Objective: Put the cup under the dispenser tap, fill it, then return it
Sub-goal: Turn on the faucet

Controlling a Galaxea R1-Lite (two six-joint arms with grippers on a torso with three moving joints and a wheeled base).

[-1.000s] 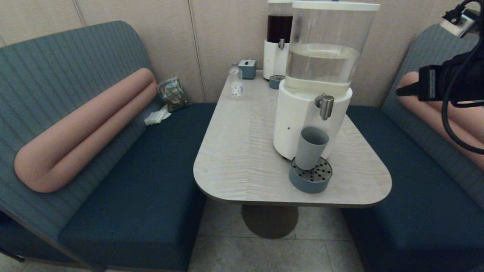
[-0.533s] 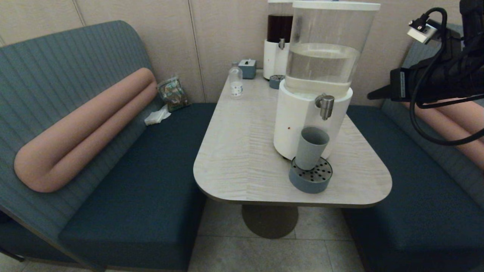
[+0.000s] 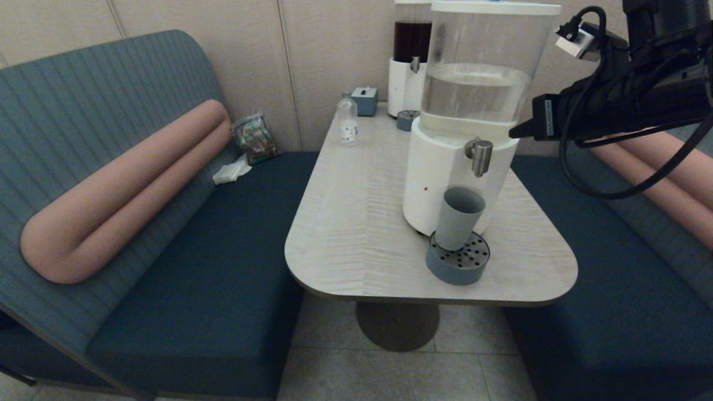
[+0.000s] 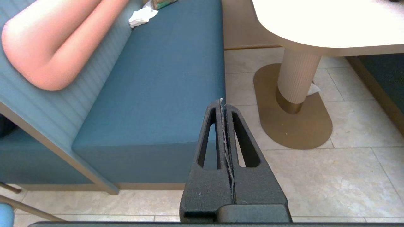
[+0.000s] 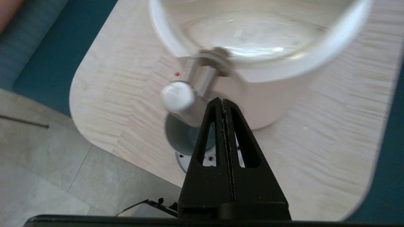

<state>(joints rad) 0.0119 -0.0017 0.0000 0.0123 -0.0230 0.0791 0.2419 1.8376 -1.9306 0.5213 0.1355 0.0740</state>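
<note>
The grey-blue cup (image 3: 458, 218) stands upright on a round perforated drip tray (image 3: 458, 259), directly below the brushed-silver dispenser tap (image 3: 479, 156) of the big white-based dispenser (image 3: 445, 178) holding clear liquid. My right gripper (image 3: 513, 133) hangs in the air, shut and empty, right of the tap and slightly above it, apart from it. In the right wrist view the shut gripper (image 5: 223, 101) points forward toward the tap (image 5: 180, 96), with the cup (image 5: 181, 138) under it. My left gripper (image 4: 221, 102) is parked, shut, up in the air in front of the left bench.
A small clear bottle (image 3: 347, 123), a little blue box (image 3: 365, 101) and the dark-liquid dispenser (image 3: 409, 61) stand at the table's far end. Blue benches (image 3: 223, 250) with pink bolsters flank the table (image 3: 356, 234). A crumpled tissue (image 3: 231, 171) lies on the left bench.
My right arm has swung leftward from the right bench toward the dispenser, its shut fingertips now close to the tap. The cup has not moved.
</note>
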